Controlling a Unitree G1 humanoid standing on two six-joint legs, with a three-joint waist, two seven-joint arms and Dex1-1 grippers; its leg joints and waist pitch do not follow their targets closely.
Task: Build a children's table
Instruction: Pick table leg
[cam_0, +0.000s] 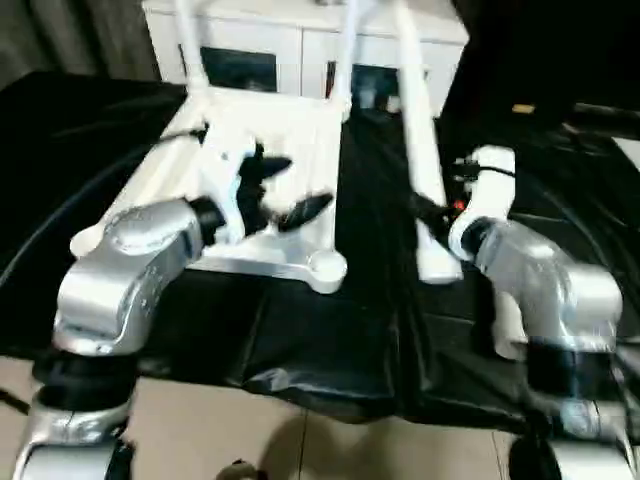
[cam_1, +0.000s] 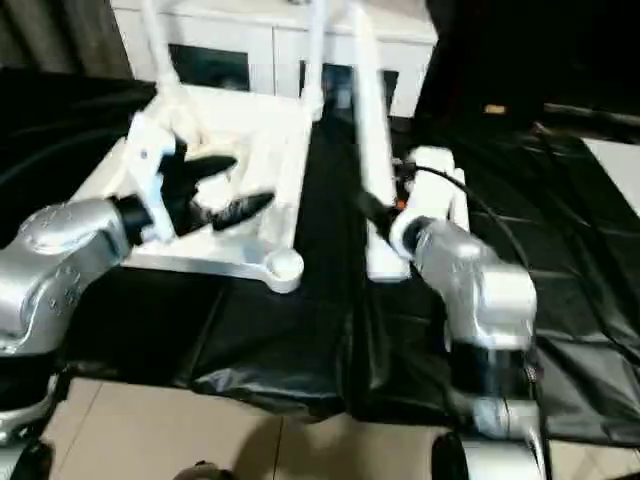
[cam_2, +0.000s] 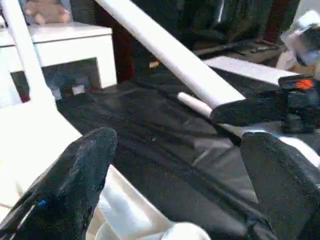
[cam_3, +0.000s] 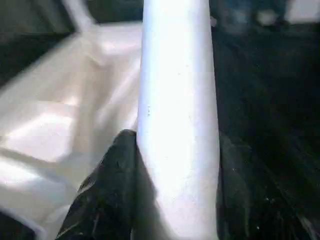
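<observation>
The white plastic rectangular table top (cam_0: 265, 190) lies upside down on the black-sheeted bench (cam_0: 330, 340), its ribbed underside facing up and its round corner sockets showing; the near right socket (cam_0: 326, 268) sits empty at the corner closest to the robot. Two white tapered tube legs (cam_0: 190, 45) stand upright in the far sockets, in front of a white cabinet with glass doors (cam_0: 290, 45). The left claw (cam_0: 278, 192) hovers over the ribbed underside of the top with its two black fingers (cam_2: 75, 175) spread wide apart and nothing between them. The right claw (cam_0: 428, 208) is clamped on a third long white tapered tube leg (cam_0: 420, 140), gripping it toward its lower end; this leg leans tilted over the black sheet just beside the top's right edge, its lower end (cam_0: 437, 265) near the bench and its upper part reaching toward the cabinet.
</observation>
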